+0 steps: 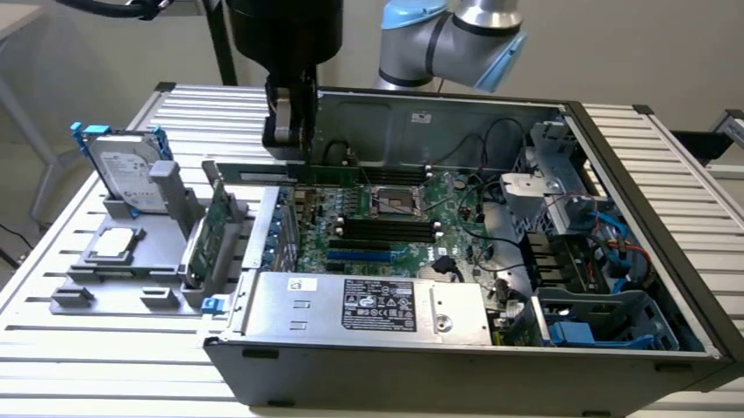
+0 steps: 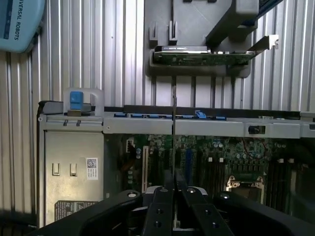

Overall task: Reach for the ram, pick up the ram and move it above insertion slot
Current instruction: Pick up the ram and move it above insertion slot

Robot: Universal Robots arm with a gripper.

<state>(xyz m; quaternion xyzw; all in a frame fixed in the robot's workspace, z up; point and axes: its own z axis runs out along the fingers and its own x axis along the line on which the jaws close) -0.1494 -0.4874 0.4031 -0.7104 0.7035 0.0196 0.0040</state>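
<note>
- Exterior view: the gripper [image 1: 287,144] hangs in the upper middle of the frame over the open computer case [image 1: 465,366], and it's pinching the ram [image 1: 250,172], a long green stick held level, jutting toward the exterior view's left just above the motherboard [image 1: 389,222].
- The case sits on a ribbed aluminium table [image 1: 104,348]; at left a grey fixture [image 1: 117,270] carries the hard drive [image 1: 122,174] with blue rails and a green expansion card [image 1: 204,239]. Pale wall behind.
- Wrist view: the fingers [image 2: 160,211] are pressed together on the ram [image 2: 173,118], seen edge-on as a thin line running up mid-frame. It appears to hang across the case's edge, though depth is hard to judge. Slatted table [image 2: 98,49] fills the upper frame.
</note>
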